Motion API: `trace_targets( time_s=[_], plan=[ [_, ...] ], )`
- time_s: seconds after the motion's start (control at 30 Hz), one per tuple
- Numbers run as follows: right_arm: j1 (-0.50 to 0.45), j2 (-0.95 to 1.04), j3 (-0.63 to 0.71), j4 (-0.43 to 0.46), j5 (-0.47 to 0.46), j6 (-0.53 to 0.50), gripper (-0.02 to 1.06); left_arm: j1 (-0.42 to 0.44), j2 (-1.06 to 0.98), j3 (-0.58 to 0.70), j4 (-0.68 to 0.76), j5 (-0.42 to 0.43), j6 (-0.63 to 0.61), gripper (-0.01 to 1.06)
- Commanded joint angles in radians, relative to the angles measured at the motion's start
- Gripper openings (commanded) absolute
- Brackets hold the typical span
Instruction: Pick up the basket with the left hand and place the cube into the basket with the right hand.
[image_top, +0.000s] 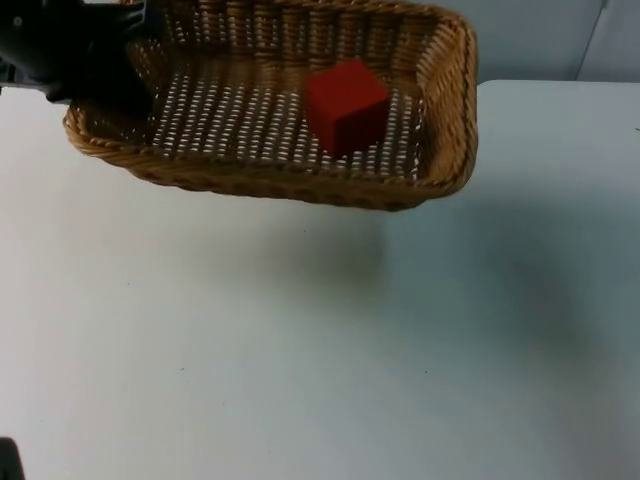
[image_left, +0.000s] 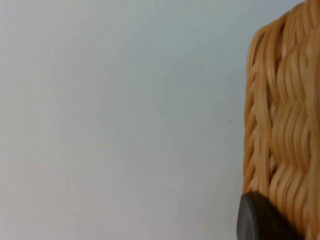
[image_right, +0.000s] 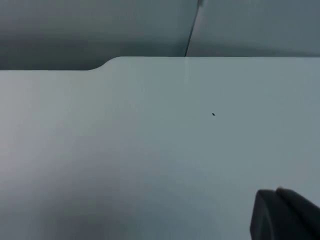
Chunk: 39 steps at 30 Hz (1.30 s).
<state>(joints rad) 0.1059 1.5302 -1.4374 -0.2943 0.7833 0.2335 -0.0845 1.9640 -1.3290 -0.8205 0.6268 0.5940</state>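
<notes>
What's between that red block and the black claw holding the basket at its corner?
Bare woven basket floor, as the top view shows. The red cube sits right of centre; the left gripper grips the basket's left end.

The left arm enters at the top view's upper left, its left gripper (image_top: 125, 75) clamped on the rim it holds aloft. The right gripper (image_right: 285, 215) shows one black fingertip, waiting above the table.
</notes>
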Motion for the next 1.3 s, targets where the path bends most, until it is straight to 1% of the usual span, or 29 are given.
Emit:
trace_targets(
  time_s=[0.0,0.07,0.17,0.23,0.3,0.33,0.37,0.47,0.5,0.53,0.6,0.7,0.73,0.8,0.83,0.9,0.93,0.97,1.0,1.07,1.13,1.17,1.2,1.23,1.27],
  plan=[
    [-0.005,-0.011,0.004,0.004,-0.004,-0.005,0.00,-0.004,0.015,-0.008,-0.120,0.021,0.056,0.00],
    [-0.005,-0.011,0.004,0.004,-0.004,-0.005,0.00,-0.004,0.061,-0.008,-0.188,0.058,0.121,0.00],
    [-0.005,-0.011,0.004,0.004,-0.004,-0.005,0.00,-0.004,0.105,-0.008,-0.197,0.079,0.137,0.02],
    [-0.005,-0.011,0.004,0.004,-0.006,-0.008,0.00,-0.004,0.154,-0.008,-0.197,0.097,0.140,0.08],
    [-0.005,-0.011,0.004,0.004,-0.007,-0.008,0.00,-0.004,0.191,-0.008,-0.197,0.099,0.140,0.19],
    [-0.005,-0.011,0.004,0.004,-0.007,-0.008,0.00,-0.004,0.191,-0.008,-0.197,0.099,0.140,0.19],
    [-0.005,-0.011,0.004,0.004,-0.010,-0.008,0.00,-0.004,0.208,-0.010,-0.197,0.099,0.140,0.27],
    [-0.005,-0.011,0.004,0.004,-0.015,-0.025,0.00,-0.004,0.231,-0.010,-0.190,0.085,0.140,0.57],
    [-0.005,-0.011,0.004,0.006,-0.018,-0.028,0.00,-0.004,0.233,-0.010,-0.181,0.075,0.140,0.65],
    [-0.005,-0.011,0.004,0.007,-0.021,-0.028,0.00,-0.004,0.233,-0.012,-0.168,0.067,0.140,0.68],
    [-0.005,-0.011,0.004,0.007,-0.022,-0.028,0.00,-0.004,0.233,-0.017,-0.154,0.067,0.140,0.69],
    [-0.005,-0.011,0.004,0.016,-0.045,-0.028,0.00,-0.004,0.233,-0.057,-0.089,0.102,0.126,0.69],
    [-0.005,-0.011,0.004,0.016,-0.045,-0.028,0.00,-0.004,0.233,-0.057,-0.089,0.102,0.126,0.69],
    [-0.005,-0.011,0.004,0.025,-0.054,-0.028,0.00,-0.004,0.233,-0.112,0.019,0.119,0.058,0.69],
    [-0.005,-0.011,0.004,0.025,-0.054,-0.028,0.00,-0.004,0.233,-0.112,0.019,0.119,0.058,0.69],
    [-0.005,-0.011,0.004,0.030,-0.056,-0.032,0.00,-0.004,0.233,-0.160,0.137,0.144,-0.029,0.69],
    [-0.005,-0.011,0.004,0.030,-0.056,-0.034,0.00,-0.004,0.231,-0.195,0.218,0.172,-0.091,0.69],
    [-0.005,-0.011,0.004,0.030,-0.056,-0.034,0.00,-0.004,0.231,-0.223,0.253,0.197,-0.119,0.69],
    [-0.005,-0.011,0.004,0.030,-0.056,-0.034,0.00,-0.004,0.231,-0.223,0.253,0.197,-0.119,0.69],
    [-0.005,-0.011,0.004,0.030,-0.063,-0.035,0.00,-0.004,0.231,-0.278,0.308,0.244,-0.179,0.69],
    [-0.005,-0.011,0.004,0.030,-0.070,-0.035,0.00,-0.004,0.227,-0.343,0.308,0.297,-0.199,0.68],
    [-0.005,-0.011,0.004,0.030,-0.070,-0.035,0.00,-0.004,0.227,-0.343,0.308,0.297,-0.199,0.68],
    [-0.005,-0.011,0.004,0.030,-0.077,-0.037,0.00,-0.004,0.219,-0.375,0.308,0.314,-0.209,0.64],
    [-0.005,-0.011,0.004,0.030,-0.088,-0.051,0.00,-0.004,0.208,-0.405,0.308,0.337,-0.209,0.57],
    [-0.005,-0.011,0.004,0.030,-0.105,-0.064,0.00,-0.004,0.193,-0.446,0.308,0.358,-0.209,0.46]
  ],
)
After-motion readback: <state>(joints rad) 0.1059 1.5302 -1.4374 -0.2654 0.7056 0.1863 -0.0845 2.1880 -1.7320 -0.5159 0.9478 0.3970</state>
